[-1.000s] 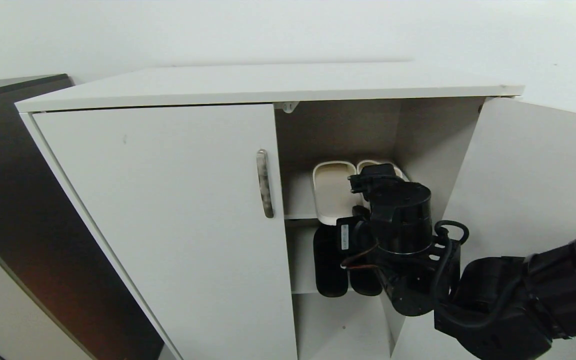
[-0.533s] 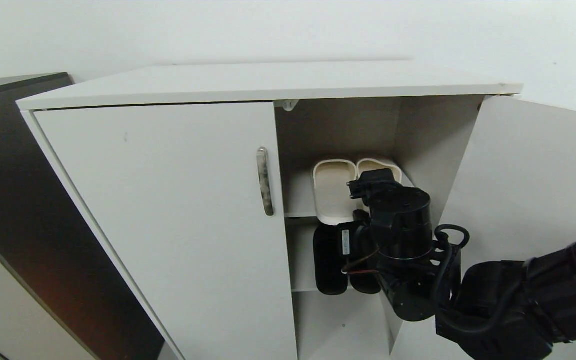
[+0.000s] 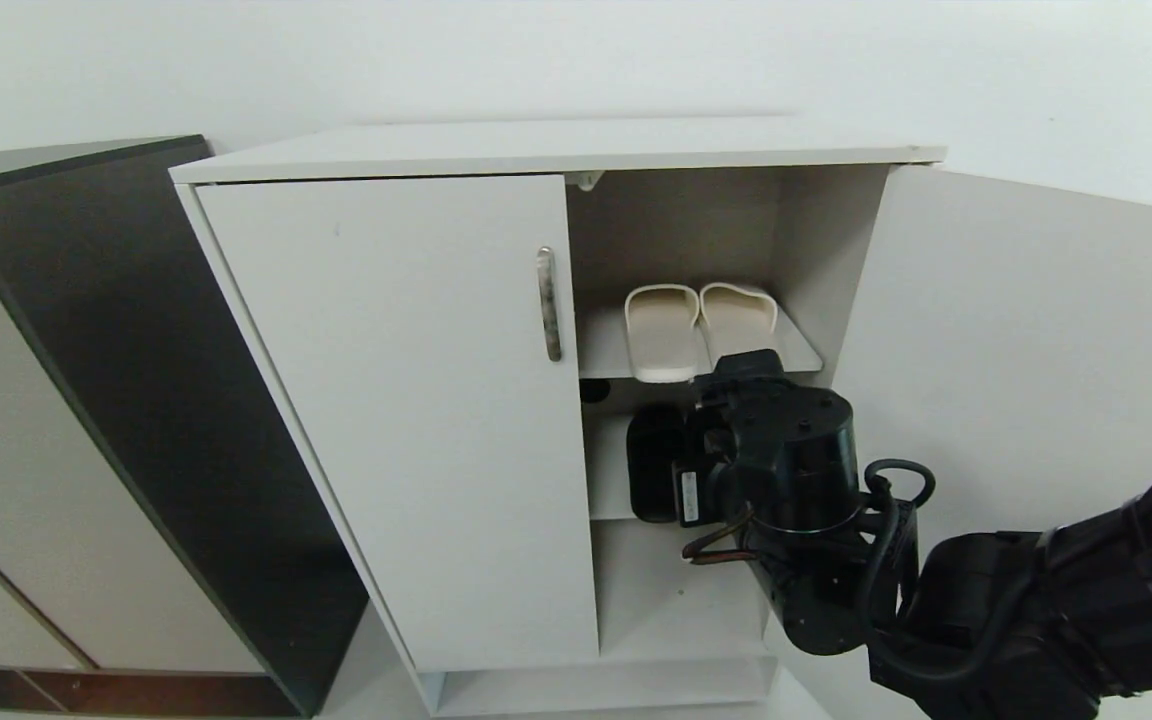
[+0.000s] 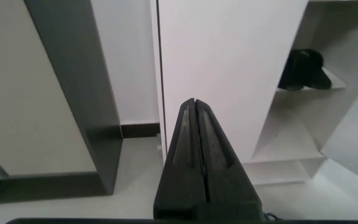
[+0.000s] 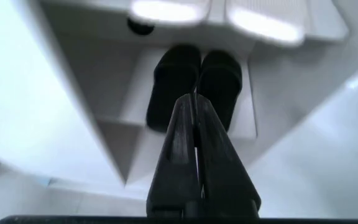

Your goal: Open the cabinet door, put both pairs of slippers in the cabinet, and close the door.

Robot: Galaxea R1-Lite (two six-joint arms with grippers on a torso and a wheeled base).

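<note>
While I hold the rig here, the white cabinet (image 3: 536,150) faces me with its right door (image 3: 1026,330) swung wide and its left door (image 3: 406,400) shut. A dark panel (image 3: 136,380) stands just beside it on the left. My right arm (image 3: 806,480) sits before the open half. The cream slippers (image 3: 663,325) lie side by side on the upper shelf, and the black slippers (image 5: 174,87) on the shelf below. The right gripper (image 5: 196,109) is pinched closed and empty, pointing at the black pair but apart from it. The left gripper (image 4: 195,112) is closed on nothing too, low before the shut door, whose metal handle (image 3: 549,304) stands upright.
</note>
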